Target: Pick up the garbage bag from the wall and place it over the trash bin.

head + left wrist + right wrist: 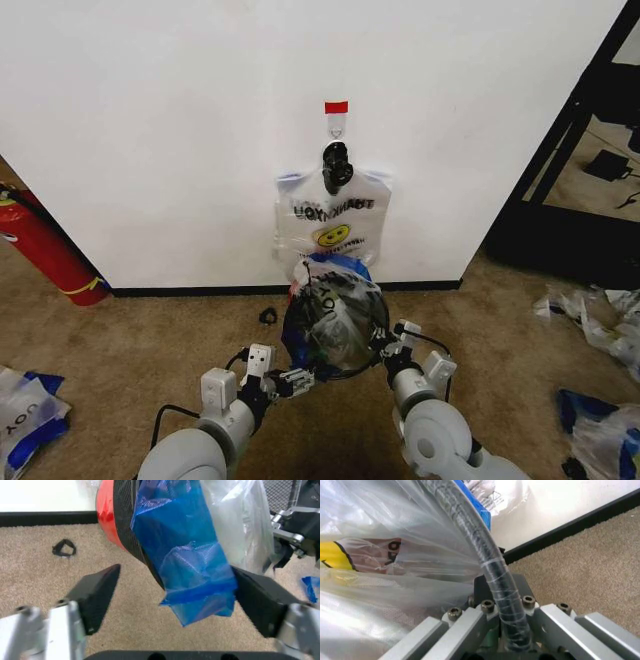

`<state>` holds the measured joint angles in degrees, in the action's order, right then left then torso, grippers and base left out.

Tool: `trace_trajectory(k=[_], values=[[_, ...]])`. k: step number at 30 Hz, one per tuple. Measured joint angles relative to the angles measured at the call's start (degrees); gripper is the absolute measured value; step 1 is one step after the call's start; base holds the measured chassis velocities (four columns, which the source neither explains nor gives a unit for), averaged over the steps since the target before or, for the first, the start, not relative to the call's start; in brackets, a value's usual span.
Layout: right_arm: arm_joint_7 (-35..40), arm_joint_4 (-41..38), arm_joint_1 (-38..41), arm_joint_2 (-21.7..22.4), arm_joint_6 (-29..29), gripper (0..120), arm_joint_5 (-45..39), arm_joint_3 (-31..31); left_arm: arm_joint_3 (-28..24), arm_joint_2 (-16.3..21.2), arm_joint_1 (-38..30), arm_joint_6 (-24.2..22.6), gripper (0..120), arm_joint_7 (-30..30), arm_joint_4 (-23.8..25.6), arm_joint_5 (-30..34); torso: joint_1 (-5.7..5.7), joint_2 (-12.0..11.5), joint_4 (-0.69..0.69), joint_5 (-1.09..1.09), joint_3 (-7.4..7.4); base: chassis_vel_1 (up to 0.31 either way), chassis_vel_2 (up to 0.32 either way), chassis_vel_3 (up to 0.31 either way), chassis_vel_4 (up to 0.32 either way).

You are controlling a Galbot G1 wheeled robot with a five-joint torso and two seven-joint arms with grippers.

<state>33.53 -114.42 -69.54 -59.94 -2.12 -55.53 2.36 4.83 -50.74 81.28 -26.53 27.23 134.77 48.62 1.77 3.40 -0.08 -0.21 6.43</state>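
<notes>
A black wire-mesh trash bin (pixel 335 325) stands on tan carpet near a white wall (pixel 170 120), with a see-through garbage bag (pixel 330 300) draped over its rim. The left gripper (pixel 175 588) sits at the bin's left side, fingers spread wide around a hanging blue fold of the bag without touching it. The right gripper (pixel 392 343) is at the bin's right rim; whether it grips cannot be told. A bundle of smiley bags (pixel 333 222) hangs from a hook (pixel 336 120).
</notes>
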Motion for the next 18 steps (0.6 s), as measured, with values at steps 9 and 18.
trace_trajectory(k=[9, 18], values=[[-0.07, 0.04, -0.11, 0.25, 0.16, 0, 0.32, -0.14, -0.01, -0.2, -0.27, -0.62, 50, 1.25, 0.62, 2.83, 0.0, 0.0, -0.01, 0.0, 0.0, 0.0, 0.0, 0.0, 0.0], [-0.12, -0.04, -0.03, 0.4, 0.21, 0, 0.42, -0.67, 0.85, 0.04, 1.24, -0.78, 15, 1.58, 1.46, 4.06, 0.0, 0.0, -0.01, 0.0, 0.0, 0.0, 0.0, 0.0, 0.0]])
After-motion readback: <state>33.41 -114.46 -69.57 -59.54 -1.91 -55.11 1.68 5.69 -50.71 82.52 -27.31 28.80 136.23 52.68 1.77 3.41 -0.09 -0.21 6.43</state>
